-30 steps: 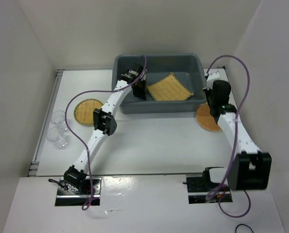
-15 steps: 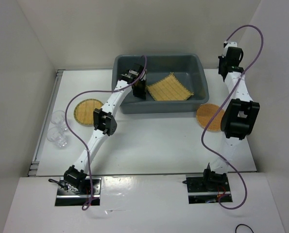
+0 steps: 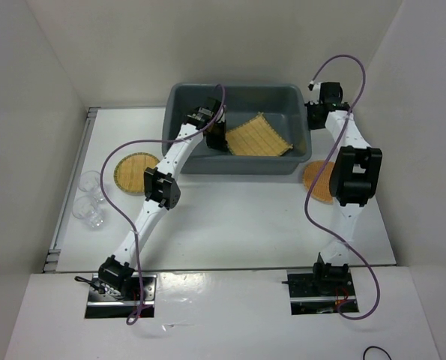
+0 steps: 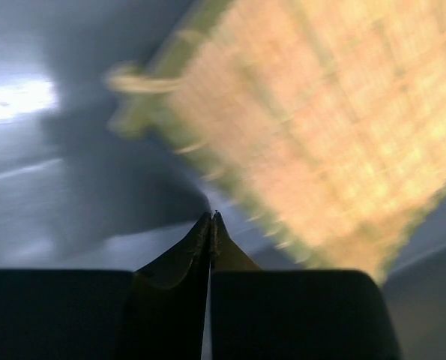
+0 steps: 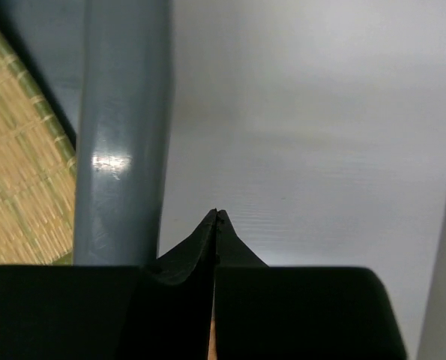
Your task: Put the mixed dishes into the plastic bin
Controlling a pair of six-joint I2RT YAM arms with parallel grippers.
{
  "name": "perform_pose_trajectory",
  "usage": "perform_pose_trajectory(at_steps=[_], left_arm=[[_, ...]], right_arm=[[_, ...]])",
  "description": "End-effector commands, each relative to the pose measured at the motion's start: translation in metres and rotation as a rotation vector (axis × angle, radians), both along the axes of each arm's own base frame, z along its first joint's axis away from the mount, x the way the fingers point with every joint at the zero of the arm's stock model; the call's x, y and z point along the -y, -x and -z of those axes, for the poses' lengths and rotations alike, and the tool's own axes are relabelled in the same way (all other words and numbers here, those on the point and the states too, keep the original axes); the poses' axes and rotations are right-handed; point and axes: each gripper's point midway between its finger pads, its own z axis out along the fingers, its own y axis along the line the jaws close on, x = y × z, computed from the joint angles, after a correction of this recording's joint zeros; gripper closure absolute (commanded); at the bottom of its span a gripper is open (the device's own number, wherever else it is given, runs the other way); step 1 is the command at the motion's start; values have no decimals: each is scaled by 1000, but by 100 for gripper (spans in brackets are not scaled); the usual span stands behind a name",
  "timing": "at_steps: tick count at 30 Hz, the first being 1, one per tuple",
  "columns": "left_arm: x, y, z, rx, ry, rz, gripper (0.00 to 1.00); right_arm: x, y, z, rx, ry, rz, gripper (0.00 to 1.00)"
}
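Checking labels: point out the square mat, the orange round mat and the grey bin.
square mat (image 3: pixel 260 136), top view, its centre.
orange round mat (image 3: pixel 316 180), top view, exposed left part.
grey bin (image 3: pixel 237 166), top view, near wall.

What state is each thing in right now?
Bin: upright on table, holds one mat.
Square mat: inside bin, not held.
Yellow round mat: on table, outside bin.
Orange round mat: on table outside bin, partly hidden by right arm.
Cups: on table, outside bin.
Left tool: shut, empty, inside bin.
Right tool: shut, empty, outside bin rim.

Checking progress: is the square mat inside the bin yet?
Inside: the top view shows the square mat lying within the walls of the bin.
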Motion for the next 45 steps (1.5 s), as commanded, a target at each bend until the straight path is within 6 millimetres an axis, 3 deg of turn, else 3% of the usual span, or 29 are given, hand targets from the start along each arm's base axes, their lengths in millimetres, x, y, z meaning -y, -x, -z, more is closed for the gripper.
perform_pose_trajectory(at_steps=[1, 2, 7, 11, 16, 18, 22, 26, 27, 28, 29, 30, 31, 32, 33, 34, 36, 37, 38, 39, 40, 41, 42, 45], left_arm=[[17, -6, -26, 41, 93, -1, 96], [18, -9, -28, 48, 104, -10, 96], [24, -3, -12, 1, 126, 4, 96], [29, -6, -12, 9, 156, 10, 96], [42, -12, -18, 33, 226, 26, 96], [56, -10, -20, 35, 275, 57, 95], [68, -14, -34, 60, 351, 78, 93], [71, -17, -75, 145, 357, 85, 92], [69, -20, -85, 171, 350, 83, 92], [67, -21, -107, 217, 351, 90, 90], [65, -22, -118, 238, 351, 84, 90], [63, -21, -142, 284, 353, 87, 90], [57, -23, -156, 306, 360, 80, 89], [54, -23, -166, 327, 350, 79, 88], [48, -18, -187, 358, 340, 77, 86], [38, -20, -195, 372, 323, 60, 82], [20, -13, -212, 396, 248, 27, 75], [13, -10, -215, 390, 221, 4, 71], [-2, -3, -215, 375, 156, -33, 64], [-9, 1, -214, 360, 126, -52, 35], [-13, 4, -208, 337, 102, -62, 29], [-19, 12, -208, 308, 86, -75, 23], [-19, 18, -210, 307, 63, -82, 11], [-13, 35, -212, 300, 7, -84, 0]], right_arm=[[-48, 25, 2, -70, -80, -97, 100], [-48, 30, 11, -95, -81, -96, 100], [-58, 40, 4, -96, -98, -122, 100], [-59, 42, 5, -104, -88, -147, 100], [-77, 47, 0, -105, -154, -237, 100], [-87, 50, 0, -111, -169, -285, 100], [-91, 58, -3, -117, -181, -309, 100], [-59, 58, -30, -51, -119, -218, 100], [-42, 61, -32, -49, -120, -185, 100], [-33, 64, -35, -50, -127, -158, 97], [-17, 71, -42, -47, -150, -134, 94], [-10, 75, -44, -51, -165, -124, 89], [-2, 81, -46, -57, -166, -121, 76], [-1, 93, -48, -82, -200, -134, 70], [14, 101, -51, -88, -218, -113, 62], [19, 108, -52, -97, -226, -125, 42], [26, 135, -36, -179, -261, -122, 25], [27, 145, -34, -201, -271, -110, 10], [27, 162, -22, -251, -286, -104, 4], [36, 171, -16, -269, -278, -69, 2], [39, 185, -1, -313, -291, -45, 2], [44, 193, 0, -318, -298, -25, 2], [58, 200, 6, -316, -315, 6, 2], [76, 221, 18, -325, -363, 64, 2]])
